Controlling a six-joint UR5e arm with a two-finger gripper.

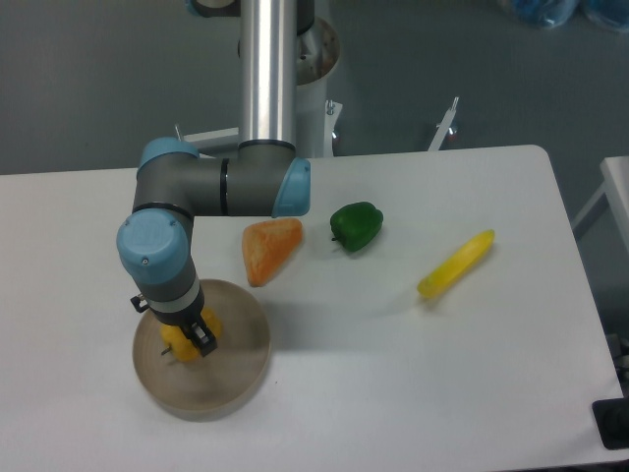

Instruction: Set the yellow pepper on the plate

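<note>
While clamped on the yellow pepper point(180, 339), the end effector point(187, 340) hangs over the plate point(241, 339) on the bench point(413, 383), a green pepper point(356, 226) well apart.

orange wedge point(268, 248) | green pepper point(355, 226) beside it | long yellow piece point(455, 264) apart

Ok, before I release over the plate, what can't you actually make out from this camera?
- Whether the yellow pepper touches the plate or hangs just above it: one oblique view only.
- The end effector: its fingers show on either side of the pepper, but not how hard they press, if at all.
- Most of the pepper: covered by the end effector.
- The plate's far rim: hidden by the arm.
</note>
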